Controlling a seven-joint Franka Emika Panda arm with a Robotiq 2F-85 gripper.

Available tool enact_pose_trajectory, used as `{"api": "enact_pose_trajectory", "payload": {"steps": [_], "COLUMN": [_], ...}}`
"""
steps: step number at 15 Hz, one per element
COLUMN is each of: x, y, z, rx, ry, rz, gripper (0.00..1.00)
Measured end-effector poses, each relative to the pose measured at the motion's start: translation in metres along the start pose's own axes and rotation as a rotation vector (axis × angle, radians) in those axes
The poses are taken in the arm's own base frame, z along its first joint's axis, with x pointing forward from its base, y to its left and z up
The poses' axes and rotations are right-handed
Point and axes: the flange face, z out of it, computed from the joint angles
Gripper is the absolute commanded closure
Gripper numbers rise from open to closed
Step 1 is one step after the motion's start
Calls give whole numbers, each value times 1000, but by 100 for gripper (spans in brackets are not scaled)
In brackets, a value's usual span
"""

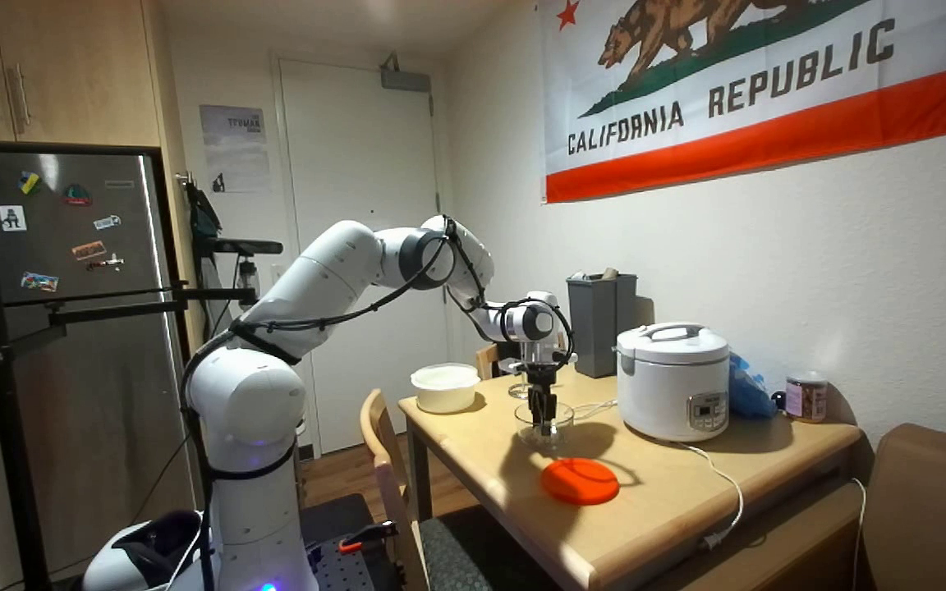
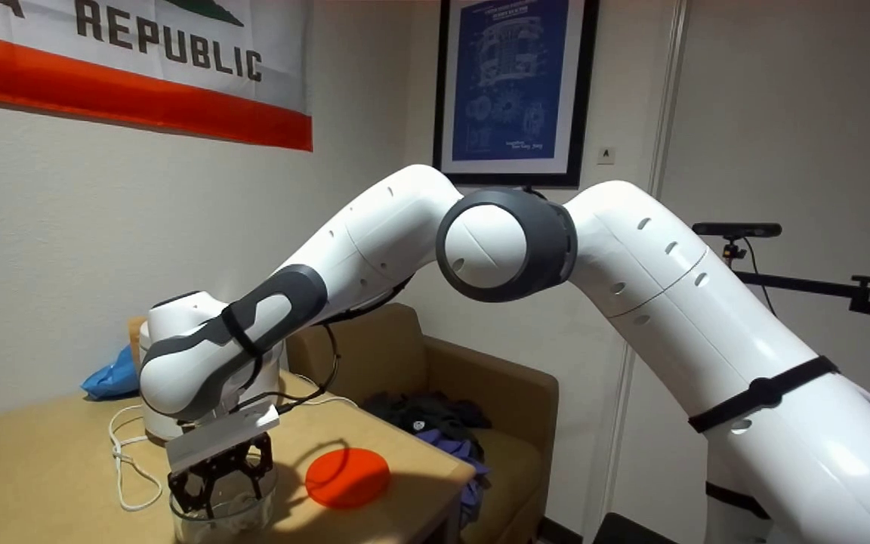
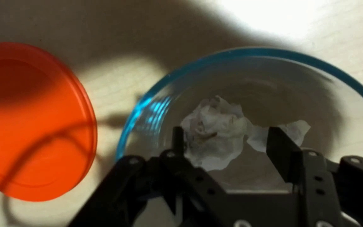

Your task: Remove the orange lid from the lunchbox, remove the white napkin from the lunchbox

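Note:
The orange lid (image 1: 580, 481) lies flat on the table beside the lunchbox. It also shows in an exterior view (image 2: 347, 478) and in the wrist view (image 3: 36, 132). The lunchbox (image 3: 247, 52) is a round clear glass container, uncovered on the table; it also shows in both exterior views (image 1: 525, 437) (image 2: 227, 525). The white napkin (image 3: 216, 138) lies crumpled on its bottom. My gripper (image 3: 225, 129) points down into the lunchbox with its fingers wide apart. Much of the napkin shows between the fingertips, and the right finger covers part of its thin end. I cannot tell whether the fingers touch it.
A white rice cooker (image 1: 674, 390) with a white cord stands near the wall. A grey bin (image 1: 596, 328) stands behind the gripper. A white bowl (image 1: 445, 389) stands at a table corner. A blue bag (image 1: 748, 390) and a jar (image 1: 806, 397) are beyond the cooker.

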Motion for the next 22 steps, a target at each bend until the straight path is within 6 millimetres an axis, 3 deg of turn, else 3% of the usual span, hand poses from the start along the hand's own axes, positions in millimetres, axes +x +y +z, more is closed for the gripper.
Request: {"api": "enact_pose_trajectory", "payload": {"steps": [2, 3, 7, 12, 15, 22], "x": [0, 0, 1, 4, 7, 15], "y": [1, 1, 1, 3, 4, 18], "z": [4, 6, 7, 3, -4, -51], "rx": [-5, -7, -11, -12, -7, 19], "ry": [-7, -9, -13, -8, 5, 68], "rz": [1, 1, 2, 7, 11, 32], "gripper": [41, 60, 89, 82, 85, 83]}}
